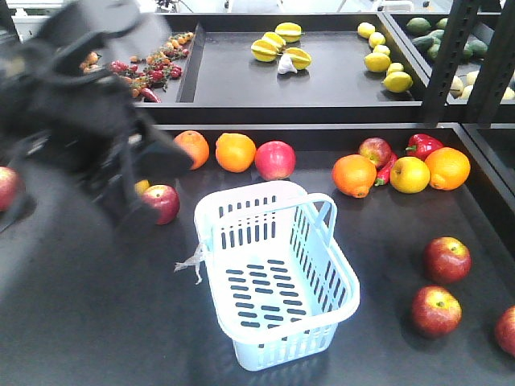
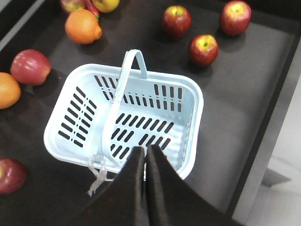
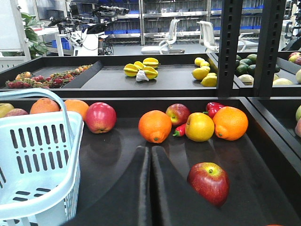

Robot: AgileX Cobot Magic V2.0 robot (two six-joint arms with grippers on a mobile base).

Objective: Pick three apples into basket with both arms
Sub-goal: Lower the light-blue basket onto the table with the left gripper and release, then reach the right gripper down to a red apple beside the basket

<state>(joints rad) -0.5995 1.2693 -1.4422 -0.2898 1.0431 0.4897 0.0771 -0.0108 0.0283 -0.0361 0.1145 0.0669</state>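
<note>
The pale blue basket [image 1: 282, 347] stands empty in the middle of the black tray, handle up and a white strip tied at its left rim. Dark red apples lie around it: one at its left [image 1: 161, 203], one behind it [image 1: 275, 159], three at the right [image 1: 447, 259] [image 1: 436, 310]. My left arm [image 1: 80, 104] is a blurred dark mass at the upper left. In the left wrist view, my left gripper [image 2: 145, 149] hangs shut and empty over the near rim of the basket [image 2: 141, 89]. My right gripper [image 3: 150, 149] is shut and empty, low over the tray, with an apple [image 3: 209, 182] just to its right and the basket [image 3: 37, 200] to its left.
Oranges [image 1: 235, 152] [image 1: 354, 175], a yellow apple [image 1: 409, 174] and a red pepper [image 1: 422, 145] sit along the tray's back edge. Black shelf posts [image 1: 447, 56] rise at the back right. The rear trays hold star fruit [image 1: 278, 44] and lemons [image 1: 378, 60].
</note>
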